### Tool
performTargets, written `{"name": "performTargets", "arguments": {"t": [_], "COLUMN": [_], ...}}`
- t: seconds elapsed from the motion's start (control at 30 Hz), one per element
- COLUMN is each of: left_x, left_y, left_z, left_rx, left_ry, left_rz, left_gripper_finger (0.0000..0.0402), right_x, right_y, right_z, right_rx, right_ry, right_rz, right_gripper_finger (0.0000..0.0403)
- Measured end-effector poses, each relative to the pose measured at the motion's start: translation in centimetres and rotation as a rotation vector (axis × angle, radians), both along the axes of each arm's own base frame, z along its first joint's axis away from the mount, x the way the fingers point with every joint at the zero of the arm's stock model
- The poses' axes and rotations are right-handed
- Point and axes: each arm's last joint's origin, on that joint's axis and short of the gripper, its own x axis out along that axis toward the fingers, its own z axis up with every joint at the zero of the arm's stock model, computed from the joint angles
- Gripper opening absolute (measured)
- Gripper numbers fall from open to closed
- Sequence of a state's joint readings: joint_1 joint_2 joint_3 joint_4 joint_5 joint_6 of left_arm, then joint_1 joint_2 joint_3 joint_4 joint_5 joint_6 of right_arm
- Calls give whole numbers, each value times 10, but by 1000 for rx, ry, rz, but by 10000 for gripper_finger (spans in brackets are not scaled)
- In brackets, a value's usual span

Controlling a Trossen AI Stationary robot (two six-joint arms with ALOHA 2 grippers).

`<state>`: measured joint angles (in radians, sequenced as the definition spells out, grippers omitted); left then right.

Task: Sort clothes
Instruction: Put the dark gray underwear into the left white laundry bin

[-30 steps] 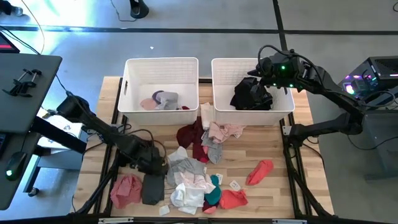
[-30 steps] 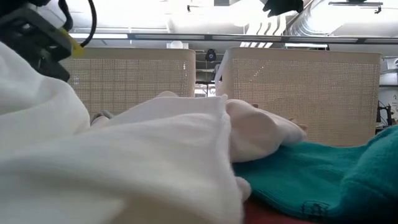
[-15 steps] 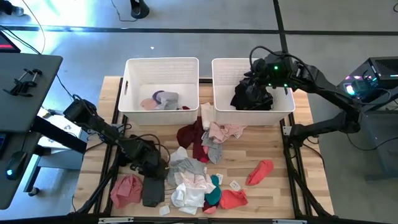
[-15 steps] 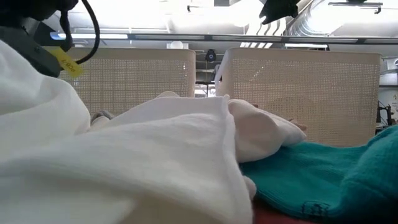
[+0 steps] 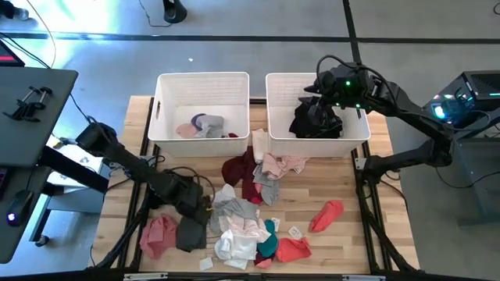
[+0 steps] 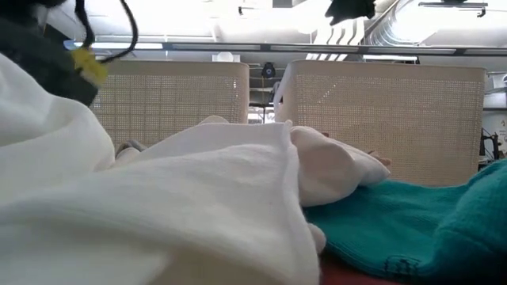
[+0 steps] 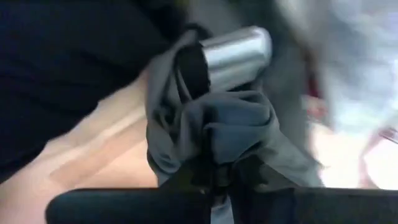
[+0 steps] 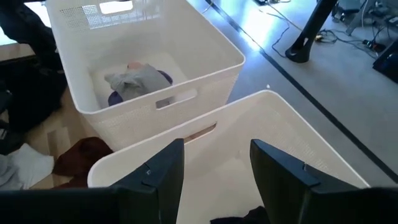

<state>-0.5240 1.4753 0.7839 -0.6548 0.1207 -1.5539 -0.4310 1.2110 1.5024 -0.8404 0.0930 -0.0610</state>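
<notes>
On the worktop [image 5: 344,183], the left end effector [image 5: 197,212] has just closed on a dark grey garment [image 5: 190,232], ready for lifting; the right end effector [image 8: 214,168] hangs open over the right basket [image 5: 277,129].

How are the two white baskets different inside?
The left white slatted plastic basket holds only a few clothes, pink, grey, purple and dark red, low on its floor. The right white slatted plastic basket holds a bigger dark heap of black clothes, and the open right gripper hangs over it. Nothing hangs over the left one. Both look alike and stand side by side.
</notes>
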Motion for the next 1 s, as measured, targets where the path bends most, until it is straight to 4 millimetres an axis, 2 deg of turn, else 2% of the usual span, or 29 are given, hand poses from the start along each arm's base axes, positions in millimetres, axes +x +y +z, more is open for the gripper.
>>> {"name": "performTargets", "arguments": {"t": [0.17, 0.33, 0.7, 0.87, 1.0], "left_x": [0, 8, 22, 28, 29], "left_y": [8, 23, 65, 84, 105], "left_z": [38, 78, 160, 193, 217], "left_rx": [55, 90, 321, 463, 640], "left_ry": [-80, -293, -678, -823, -873], "left_rz": [-53, -89, -83, -74, 6], "left_gripper_finger": [4, 4, 4, 5, 5], "right_x": [1, 3, 3, 3, 3], "right_y": [-1, -1, 0, 0, 0], "right_z": [3, 5, 5, 5, 5], "right_rx": [-20, -34, 4, 4, 3], "right_ry": [-26, -52, -68, -68, -67], "right_rz": [4, 6, 32, 33, 34], "right_gripper_finger": [171, 171, 171, 171, 171]}}
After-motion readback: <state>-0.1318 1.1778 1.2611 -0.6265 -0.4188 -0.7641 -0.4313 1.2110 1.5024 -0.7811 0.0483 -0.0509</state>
